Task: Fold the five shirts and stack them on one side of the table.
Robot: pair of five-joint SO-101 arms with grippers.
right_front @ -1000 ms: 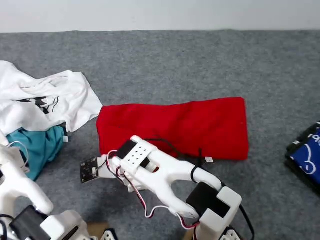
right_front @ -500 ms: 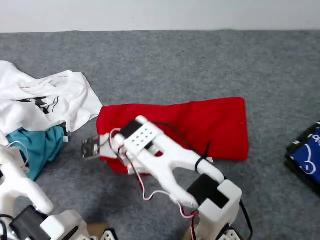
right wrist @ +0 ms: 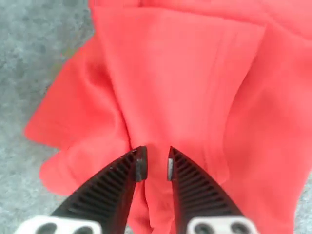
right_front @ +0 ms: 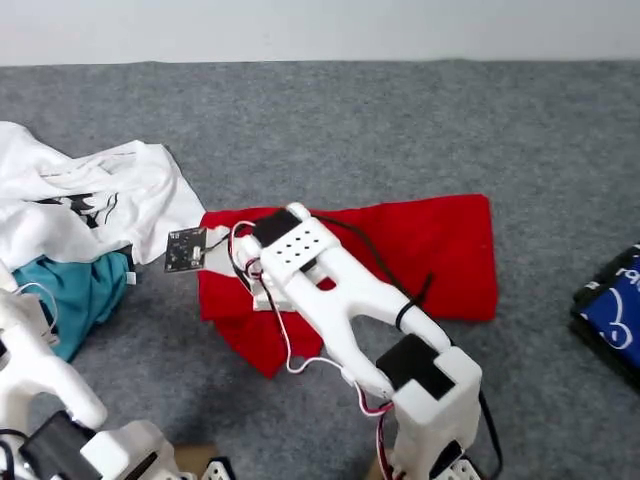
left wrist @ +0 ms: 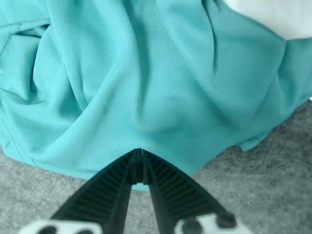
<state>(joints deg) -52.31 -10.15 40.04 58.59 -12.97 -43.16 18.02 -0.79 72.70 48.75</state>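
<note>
A red shirt (right_front: 440, 250) lies folded into a long band across the middle of the grey table. My right gripper (right wrist: 154, 163) is shut on a ridge of its fabric (right wrist: 195, 73) at the left end, where the cloth is bunched and a loose flap (right_front: 255, 345) hangs toward the front. A teal shirt (right_front: 80, 290) lies crumpled at the left. My left gripper (left wrist: 141, 153) hovers shut just above the teal shirt (left wrist: 146, 73), nothing visibly pinched. A white printed shirt (right_front: 90, 200) is heaped behind the teal one.
A blue shirt on a dark one (right_front: 615, 310) lies at the right edge. The left arm's white base (right_front: 40, 380) stands at the front left corner. Bare grey table (right_front: 400, 120) stretches along the back.
The right arm has swung from the front of the table back over the red shirt's left end, dragging the gripped corner up and over. The left arm has kept still.
</note>
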